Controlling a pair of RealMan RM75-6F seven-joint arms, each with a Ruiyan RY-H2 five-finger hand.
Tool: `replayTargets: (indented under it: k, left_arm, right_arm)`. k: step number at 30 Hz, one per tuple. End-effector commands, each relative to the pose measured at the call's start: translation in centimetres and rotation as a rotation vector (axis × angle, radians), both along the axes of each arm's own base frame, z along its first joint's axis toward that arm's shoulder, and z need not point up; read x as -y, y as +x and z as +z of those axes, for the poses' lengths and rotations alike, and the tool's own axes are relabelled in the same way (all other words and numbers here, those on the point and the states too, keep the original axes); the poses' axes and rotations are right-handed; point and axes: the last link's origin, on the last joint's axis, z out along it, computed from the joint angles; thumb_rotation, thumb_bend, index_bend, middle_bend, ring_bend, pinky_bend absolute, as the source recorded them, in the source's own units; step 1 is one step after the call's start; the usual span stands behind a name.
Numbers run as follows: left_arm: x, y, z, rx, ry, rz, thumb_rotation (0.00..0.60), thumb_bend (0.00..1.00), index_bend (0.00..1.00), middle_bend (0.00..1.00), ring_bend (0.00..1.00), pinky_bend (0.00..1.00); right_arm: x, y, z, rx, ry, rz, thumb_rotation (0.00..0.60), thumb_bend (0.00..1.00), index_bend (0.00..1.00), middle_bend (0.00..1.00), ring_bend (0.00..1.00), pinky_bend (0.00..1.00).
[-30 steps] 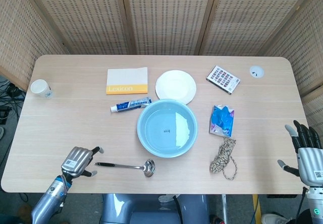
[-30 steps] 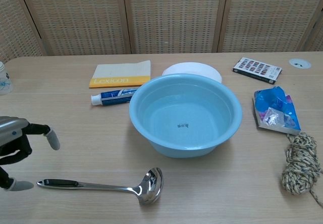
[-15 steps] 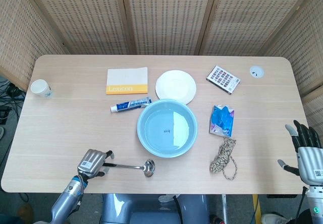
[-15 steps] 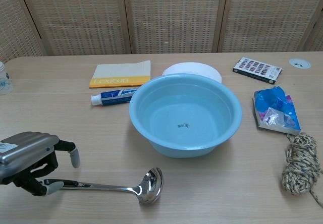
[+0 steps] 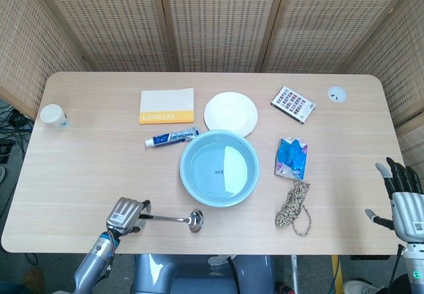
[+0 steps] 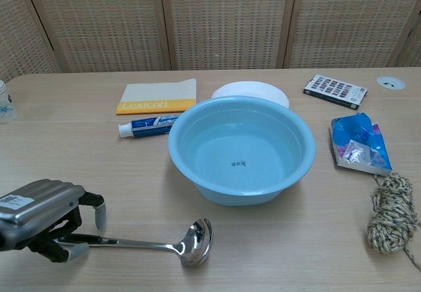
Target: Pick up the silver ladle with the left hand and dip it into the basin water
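Ladle (image 6: 148, 243) flat on counter (image 6: 99, 160) at 7 o'clock of basin (image 6: 241, 151), undipped. Our left hand (image 6: 41, 216) over handle end; fingers (image 6: 99, 214) curled around it, whether gripping we cannot tell. Lift and dip remain.

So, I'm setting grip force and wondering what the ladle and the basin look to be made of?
The ladle looks like polished metal, probably stainless steel: its bowl is shiny and mirror-like, and the handle end seems dark. The basin looks like smooth light-blue plastic with a soft sheen and a rolled rim.
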Motion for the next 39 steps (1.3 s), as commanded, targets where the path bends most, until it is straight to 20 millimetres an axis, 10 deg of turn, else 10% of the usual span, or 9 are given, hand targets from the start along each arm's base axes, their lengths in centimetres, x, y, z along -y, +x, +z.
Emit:
replayTargets:
  k: [1,39]
  left_arm:
    - [0.1,-0.1,-0.2,-0.003,-0.002,0.001,0.600,0.35,0.46,0.94,1.00,1.00]
    - [0.2,-0.2,-2.3,0.011,0.023,-0.005,0.600,0.35,0.55,0.94,1.00,1.00]
  right_arm:
    - [0.0,0.0,0.0,0.000,0.000,-0.001,0.600,0.00,0.00,0.00,0.00,0.00]
    - [0.1,-0.2,-0.2,0.007,0.017,-0.012,0.600,0.00,0.00,0.00,0.00,0.00]
